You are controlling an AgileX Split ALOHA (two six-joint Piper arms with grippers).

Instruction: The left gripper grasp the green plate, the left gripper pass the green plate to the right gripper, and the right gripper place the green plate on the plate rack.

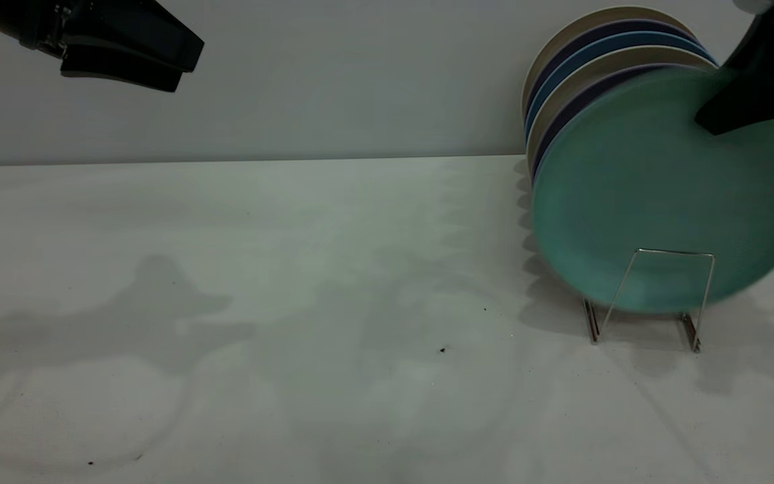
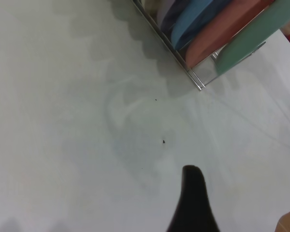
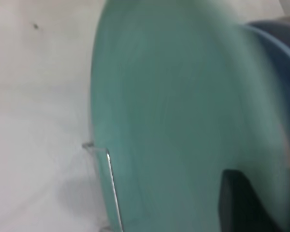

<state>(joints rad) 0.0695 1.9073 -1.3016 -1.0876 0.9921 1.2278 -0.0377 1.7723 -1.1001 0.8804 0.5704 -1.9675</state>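
The green plate point(image 1: 662, 195) stands nearly upright at the front of the plate rack point(image 1: 676, 253), its lower rim behind the front wire loop and low between the rails. My right gripper point(image 1: 706, 124) is opening at its upper right rim; one black finger point(image 3: 244, 205) lies against the plate's face point(image 3: 174, 111). The plate looks smeared by motion. My left gripper point(image 1: 189, 67) hangs open and empty high at the far left, well away from the rack. In the left wrist view one finger point(image 2: 193, 203) shows above the table, with the green plate point(image 2: 251, 38) at the rack's end.
Behind the green plate the rack holds several upright plates point(image 1: 602, 54) in cream, dark purple and blue; a salmon-pink plate point(image 2: 222, 31) stands right behind it. The white table point(image 1: 293, 302) stretches left of the rack with small dark specks point(image 1: 442, 349). A wall closes the back.
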